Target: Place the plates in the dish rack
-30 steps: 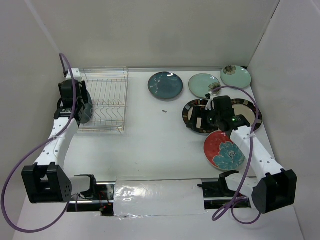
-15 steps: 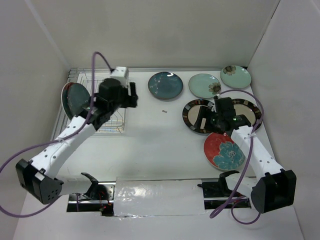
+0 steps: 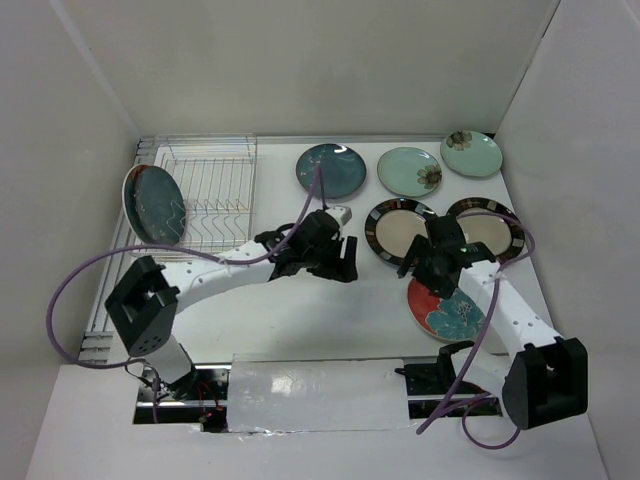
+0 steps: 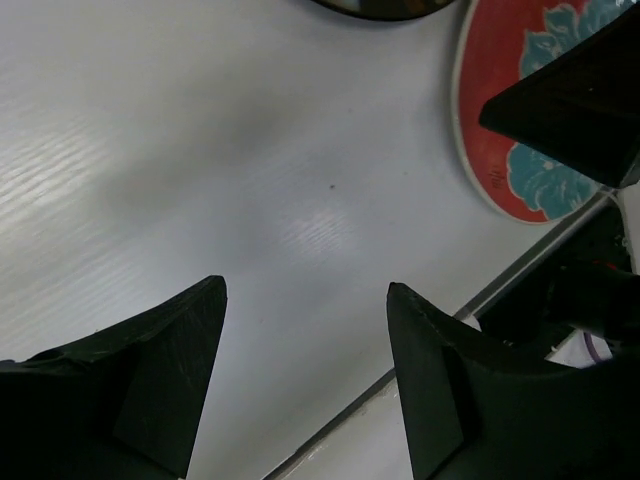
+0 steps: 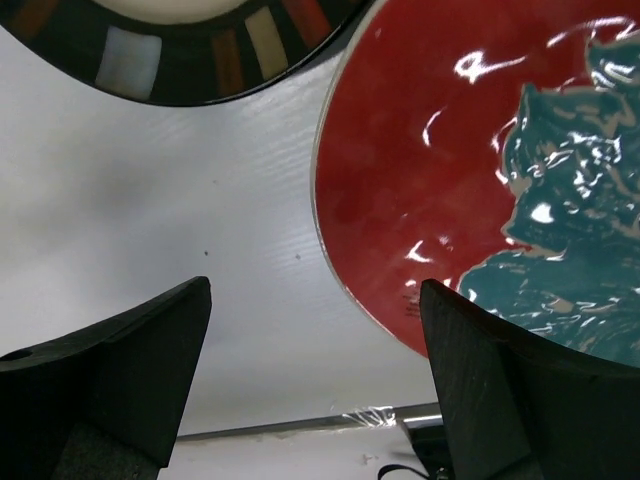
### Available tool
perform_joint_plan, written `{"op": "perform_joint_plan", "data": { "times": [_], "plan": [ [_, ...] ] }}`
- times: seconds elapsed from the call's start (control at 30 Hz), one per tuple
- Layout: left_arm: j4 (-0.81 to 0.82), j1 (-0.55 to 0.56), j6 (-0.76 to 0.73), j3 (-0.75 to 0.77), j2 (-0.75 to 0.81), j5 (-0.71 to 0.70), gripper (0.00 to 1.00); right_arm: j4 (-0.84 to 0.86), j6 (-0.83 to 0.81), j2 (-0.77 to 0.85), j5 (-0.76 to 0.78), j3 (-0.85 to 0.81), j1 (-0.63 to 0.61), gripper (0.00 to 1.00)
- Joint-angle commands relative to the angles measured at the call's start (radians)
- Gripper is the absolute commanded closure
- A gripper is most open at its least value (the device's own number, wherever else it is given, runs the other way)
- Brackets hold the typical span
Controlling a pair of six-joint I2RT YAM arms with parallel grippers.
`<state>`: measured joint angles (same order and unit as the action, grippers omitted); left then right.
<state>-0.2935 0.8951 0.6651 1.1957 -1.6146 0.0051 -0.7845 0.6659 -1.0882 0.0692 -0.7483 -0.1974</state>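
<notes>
Our smooth white worktop (image 3: 330, 325) spreads wide right of the wire rack (image 3: 215, 200). A glossy teal plate (image 3: 155, 205) stands on edge at the rack's left end; six round plates (image 3: 331, 170) lie flat farther right. We see the right arm (image 3: 500, 310) half hiding the red plate (image 3: 440, 310). Left jaws and right jaws gape empty.

In the top view a dark teal plate (image 3: 155, 205) shows at far left against the silver-white wire rack (image 3: 225, 190), and a second teal plate (image 3: 331, 171) sits at upper centre. At upper right, one mint plate (image 3: 409, 171) and another mint plate (image 3: 471, 153) each carry a small dark flower. At right of centre, a cream plate (image 3: 392, 230) and its cream twin (image 3: 492, 230) have dark brown rims with paler blocks. Below them, the red plate (image 3: 438, 308) bears a teal flower.
</notes>
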Motion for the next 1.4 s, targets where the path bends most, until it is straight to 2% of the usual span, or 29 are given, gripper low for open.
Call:
{"op": "perform_joint_plan", "data": {
  "times": [0.0,0.17,0.4,0.7,0.9,1.0,1.03,1.07,1.17,1.2,1.3,1.37],
  "plan": [
    [0.183,0.019,0.138,-0.01,-0.075,0.132,0.23,0.013,0.074,0.05,-0.031,-0.011,0.006,0.09],
    [0.488,0.05,0.307,-0.042,-0.2,0.236,0.23,-0.035,0.026,0.071,0.009,-0.126,0.015,0.08],
    [0.718,0.096,0.482,0.027,-0.41,0.265,0.23,-0.07,-0.022,0.111,-0.012,-0.229,0.015,0.08],
    [0.888,0.154,0.646,0.105,-0.6,0.205,0.23,-0.09,-0.031,0.163,-0.054,-0.261,0.015,0.08],
    [0.918,0.179,0.712,0.185,-0.706,0.161,0.26,-0.099,-0.04,0.163,-0.065,-0.284,0.015,0.08],
    [0.953,0.188,0.741,0.194,-0.735,0.151,0.38,-0.108,-0.049,0.163,-0.074,-0.284,0.015,0.08],
    [0.953,0.188,0.754,0.194,-0.746,0.142,0.45,-0.108,-0.049,0.163,-0.074,-0.284,0.015,0.08],
    [0.953,0.188,0.754,0.194,-0.746,0.142,0.61,-0.108,-0.049,0.163,-0.074,-0.284,0.015,0.08],
    [0.942,0.188,0.745,0.144,-0.704,0.121,0.77,-0.108,-0.058,0.172,-0.074,-0.284,0.015,0.07],
    [0.942,0.188,0.732,0.127,-0.685,0.121,0.85,-0.108,-0.058,0.172,-0.074,-0.284,0.015,0.07],
    [0.933,0.188,0.696,0.039,-0.584,0.101,1.0,-0.108,-0.078,0.182,-0.074,-0.284,0.015,0.07],
    [0.897,0.188,0.668,-0.025,-0.518,0.089,1.0,-0.108,-0.087,0.182,-0.074,-0.284,0.015,0.07]
  ]
}}
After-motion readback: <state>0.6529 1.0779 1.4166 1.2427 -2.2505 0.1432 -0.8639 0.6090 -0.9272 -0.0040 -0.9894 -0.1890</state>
